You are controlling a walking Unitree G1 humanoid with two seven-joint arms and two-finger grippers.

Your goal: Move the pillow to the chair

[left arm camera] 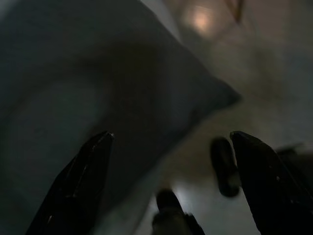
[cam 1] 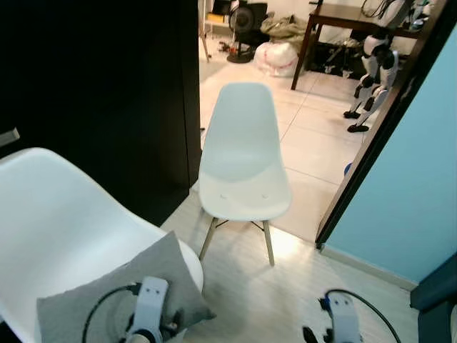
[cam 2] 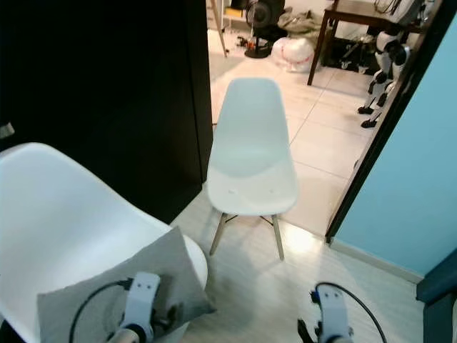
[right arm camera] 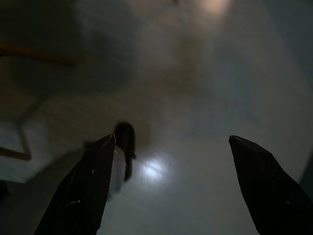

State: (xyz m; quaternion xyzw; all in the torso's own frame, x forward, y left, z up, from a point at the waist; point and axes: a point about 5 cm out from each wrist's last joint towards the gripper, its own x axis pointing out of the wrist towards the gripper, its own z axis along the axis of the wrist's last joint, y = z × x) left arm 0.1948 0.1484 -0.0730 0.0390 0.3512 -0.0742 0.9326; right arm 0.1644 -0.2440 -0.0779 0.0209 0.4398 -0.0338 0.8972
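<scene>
Grey pillow (cam 1: 107,289) on near white chair (cam 1: 50,221)

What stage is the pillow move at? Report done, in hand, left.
Done: nothing yet; the grey pillow lies on the near white chair.
In hand: the left gripper hangs open over the pillow's corner, not gripping it. The right gripper is open above the floor.
Left: grasp the pillow and carry it to the far white chair.

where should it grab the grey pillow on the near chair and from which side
Probably the pillow's free corner overhanging the near chair's seat edge. Come from the floor side with the open left end effector; that corner is thin and unsupported.
</scene>
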